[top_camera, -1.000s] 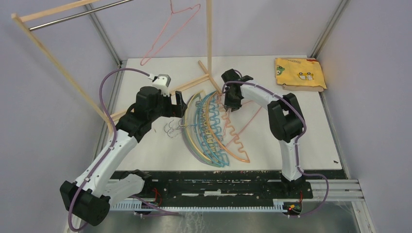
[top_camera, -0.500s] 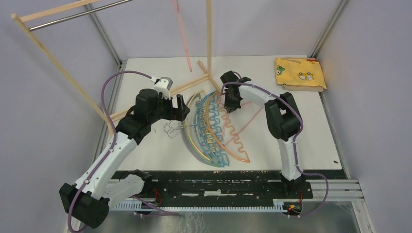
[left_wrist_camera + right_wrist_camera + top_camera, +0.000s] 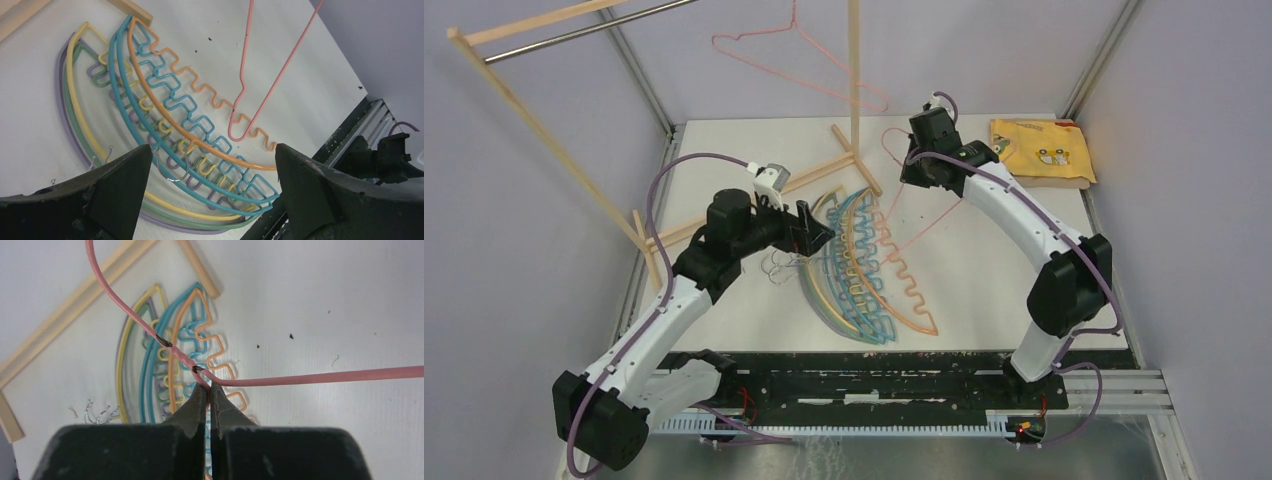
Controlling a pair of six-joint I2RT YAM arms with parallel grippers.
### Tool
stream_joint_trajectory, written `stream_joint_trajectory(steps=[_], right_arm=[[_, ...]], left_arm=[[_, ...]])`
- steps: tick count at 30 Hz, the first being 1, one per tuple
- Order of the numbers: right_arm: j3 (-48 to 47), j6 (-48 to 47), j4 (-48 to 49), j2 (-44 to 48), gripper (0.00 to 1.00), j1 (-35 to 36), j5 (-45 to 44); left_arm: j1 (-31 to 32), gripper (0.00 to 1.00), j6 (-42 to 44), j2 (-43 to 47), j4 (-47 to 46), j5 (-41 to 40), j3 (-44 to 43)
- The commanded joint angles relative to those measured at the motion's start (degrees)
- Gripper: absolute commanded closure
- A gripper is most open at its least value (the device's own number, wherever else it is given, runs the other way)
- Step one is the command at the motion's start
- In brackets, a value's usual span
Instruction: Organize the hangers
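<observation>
Right gripper is clamped on the twisted neck of pink hanger, whose long side slopes down toward the lying hangers. Left gripper stands with its fingers wide apart.

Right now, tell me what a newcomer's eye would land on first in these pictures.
The right gripper is shut on the twisted neck of a pink hanger, toward the far middle of the table. Just nearer, a fan of pastel hangers lies nested at the table's centre, hooks bunched on its left. A second pink hanger hangs high at the back, beside the rack's upright post.
</observation>
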State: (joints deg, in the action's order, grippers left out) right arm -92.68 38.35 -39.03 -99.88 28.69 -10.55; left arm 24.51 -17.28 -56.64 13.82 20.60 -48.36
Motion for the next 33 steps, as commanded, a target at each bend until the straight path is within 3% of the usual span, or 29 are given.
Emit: stream_joint_trajectory(steps=[1,5,13,19,30,33], right_arm=[[-1.13,1.83,3.31,-0.45,0.99,-0.06,2.7],[-2.31,2.85,4.04,-0.3,0.99,0.09,6.42],[-3.66,7.36,9.12,-0.11,0.99,0.64,15.74],[-5.48,8.95,11.07,-1.84,0.99,2.22,19.17],[-7.11,15.3,17.3,-1.7,0.99,2.82,26.8],[-7.25,16.0,18.14,-1.4,0.99,2.82,27.47]], left_arm=[[0.64,0.0,-6.16,-0.18,-13.74,2.14,2.72],[1.09,0.01,-7.11,-2.8,-19.21,1.18,3.57],[3.49,0.01,-6.55,-10.83,-21.47,3.86,2.59],[5.79,0.01,-10.37,-11.86,-26.97,4.87,4.65],[7.38,0.0,-7.6,-13.49,-22.63,3.88,6.59],[7.56,0.09,-6.33,-13.14,-19.75,3.67,7.49]])
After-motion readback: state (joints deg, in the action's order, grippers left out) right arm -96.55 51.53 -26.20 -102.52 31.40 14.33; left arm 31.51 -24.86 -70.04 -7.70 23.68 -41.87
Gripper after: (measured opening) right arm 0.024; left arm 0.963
